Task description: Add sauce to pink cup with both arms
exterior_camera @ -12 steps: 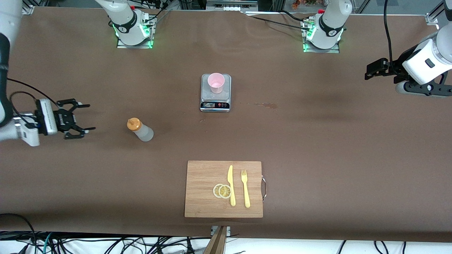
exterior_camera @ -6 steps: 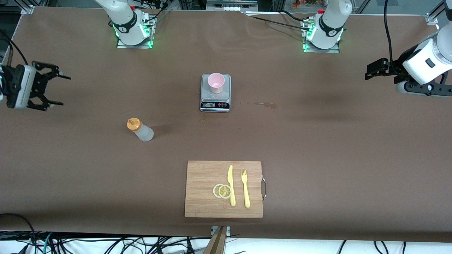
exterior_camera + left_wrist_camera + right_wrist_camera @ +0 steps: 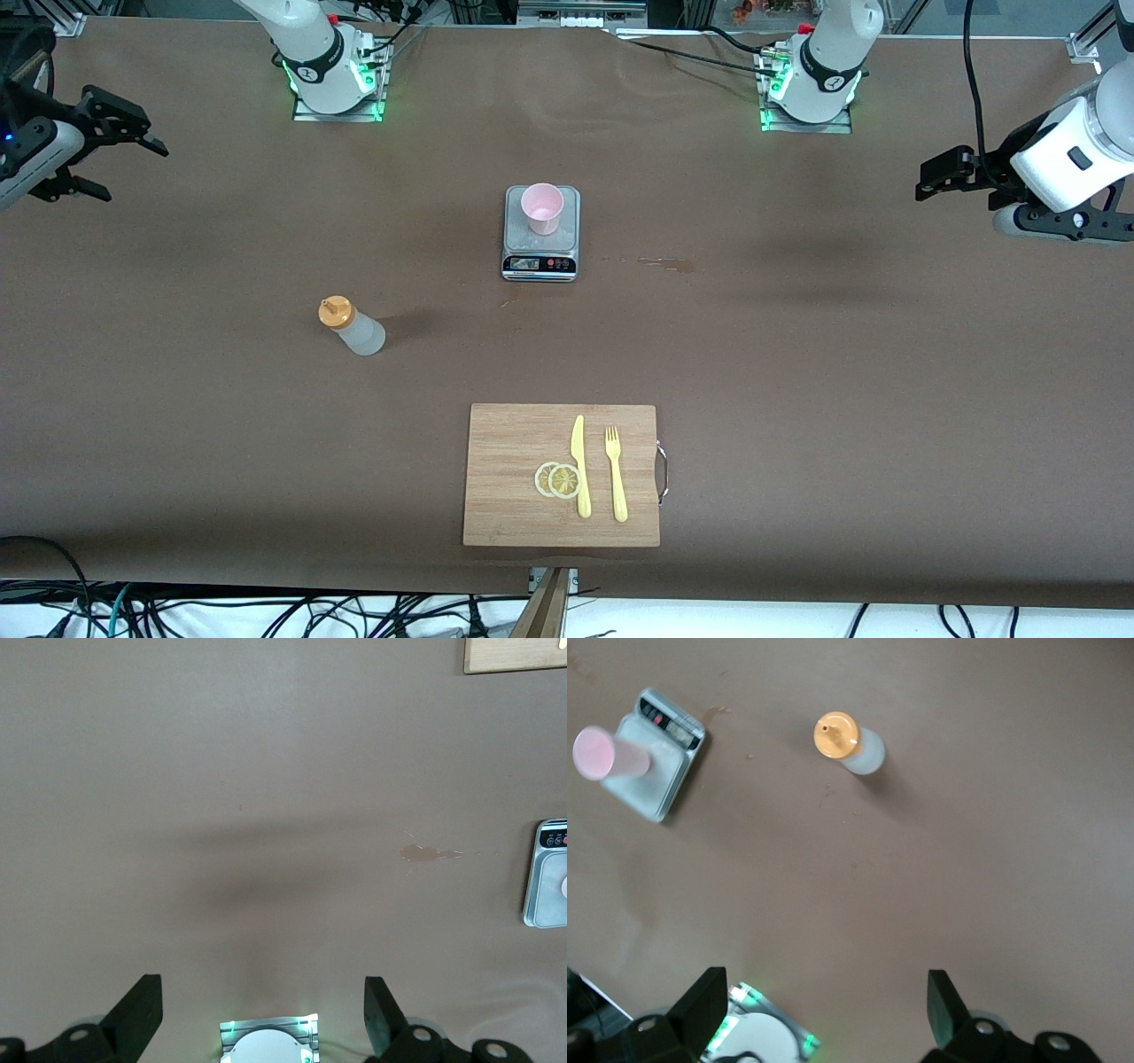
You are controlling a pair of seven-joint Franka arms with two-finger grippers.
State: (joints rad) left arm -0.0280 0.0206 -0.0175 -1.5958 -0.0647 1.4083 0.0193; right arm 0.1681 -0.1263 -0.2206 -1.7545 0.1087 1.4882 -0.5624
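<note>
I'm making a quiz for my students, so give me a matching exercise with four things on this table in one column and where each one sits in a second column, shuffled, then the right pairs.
Things:
1. pink cup
2. sauce bottle
3. lemon slices
4. right gripper

Places:
A. on the cutting board, beside the knife
B. up over the right arm's end of the table, open and empty
C. on the scale
D. upright on the bare tablecloth, nearer the front camera than the scale

Pairs: 1-C, 2-D, 3-A, 4-B
</note>
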